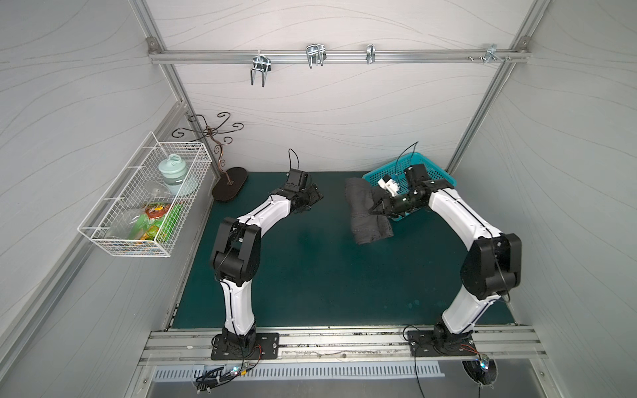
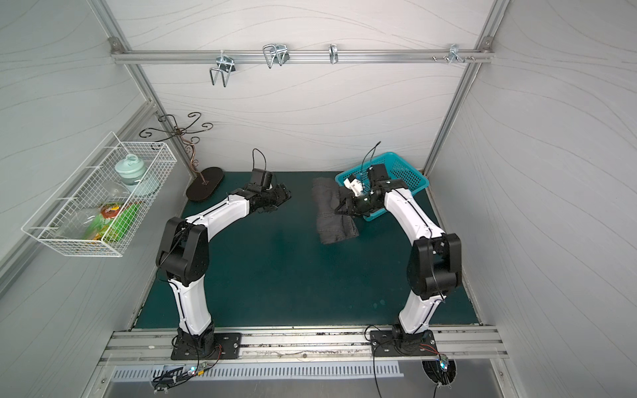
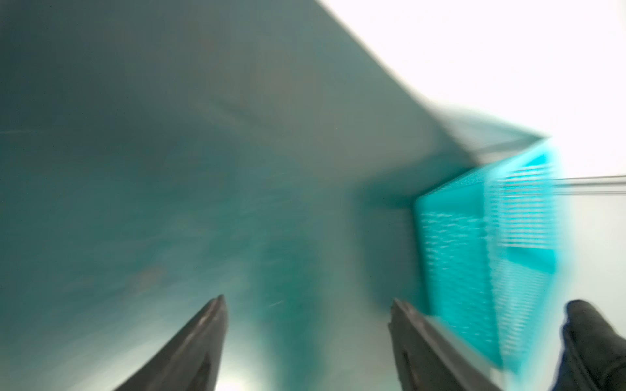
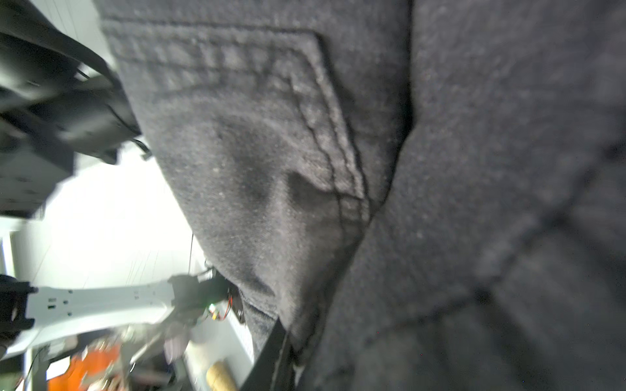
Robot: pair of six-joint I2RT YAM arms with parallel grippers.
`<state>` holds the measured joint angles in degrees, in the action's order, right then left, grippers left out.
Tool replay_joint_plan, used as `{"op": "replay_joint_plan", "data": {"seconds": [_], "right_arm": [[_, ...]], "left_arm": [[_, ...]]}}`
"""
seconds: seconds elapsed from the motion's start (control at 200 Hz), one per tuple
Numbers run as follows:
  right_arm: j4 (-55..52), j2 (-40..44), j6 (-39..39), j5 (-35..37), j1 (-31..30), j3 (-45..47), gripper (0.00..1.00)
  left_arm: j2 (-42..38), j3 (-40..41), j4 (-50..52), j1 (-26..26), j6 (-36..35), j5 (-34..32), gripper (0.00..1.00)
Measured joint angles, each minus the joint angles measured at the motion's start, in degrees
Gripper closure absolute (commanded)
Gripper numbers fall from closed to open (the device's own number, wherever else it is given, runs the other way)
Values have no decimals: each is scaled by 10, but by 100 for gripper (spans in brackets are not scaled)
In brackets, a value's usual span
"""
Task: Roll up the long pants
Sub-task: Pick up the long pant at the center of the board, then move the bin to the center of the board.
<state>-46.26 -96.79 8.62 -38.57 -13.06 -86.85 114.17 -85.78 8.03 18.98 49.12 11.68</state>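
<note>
The long pants (image 1: pixel 368 220) (image 2: pixel 334 220) are a dark grey folded bundle hanging beside the left corner of the teal plastic basket (image 1: pixel 437 174) (image 2: pixel 412 174). My right gripper (image 1: pixel 375 208) (image 2: pixel 339 206) is shut on the bundle's side. In the right wrist view the pants (image 4: pixel 271 169) fill the frame with a stitched pocket; one dark finger (image 4: pixel 271 355) presses the cloth and the other is hidden. My left gripper (image 1: pixel 315 197) (image 2: pixel 284 193) hovers over the green mat, left of the pants, open and empty. In the blurred left wrist view the left gripper (image 3: pixel 306 304) frames bare mat, with the basket (image 3: pixel 454 243) beyond.
A white wire basket (image 1: pixel 103 237) on the left wall holds a mint jar and snack packs. A curly metal stand with a dark oval base (image 1: pixel 229 187) sits at the back left. Metal hooks (image 1: pixel 315 55) hang on the rear rail. Green mat (image 1: pixel 310 275) covers the table.
</note>
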Motion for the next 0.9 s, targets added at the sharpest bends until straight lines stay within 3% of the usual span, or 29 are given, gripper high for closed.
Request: {"op": "replay_joint_plan", "data": {"seconds": [0.105, 0.18, 0.3, 0.395, 0.615, 0.9], "right_arm": [[27, 50, 15, 23, 37, 29, 100], [37, 75, 24, 41, 54, 52, 100], [59, 92, 40, 71, 64, 88, 100], [70, 101, 54, 95, 72, 111, 100], [74, 132, 71, 136, 114, 128, 100], [78, 148, 75, 142, 143, 128, 100]], "left_arm": [[69, -3, -150, 2, 94, 77, 49], [141, -22, -253, 13, 169, 122, 51], [268, -108, -368, 42, 274, 184, 34], [349, -221, -395, 71, 323, 227, 27], [390, -406, -394, 122, 331, 283, 22], [403, -457, -375, 124, 331, 301, 22]]}}
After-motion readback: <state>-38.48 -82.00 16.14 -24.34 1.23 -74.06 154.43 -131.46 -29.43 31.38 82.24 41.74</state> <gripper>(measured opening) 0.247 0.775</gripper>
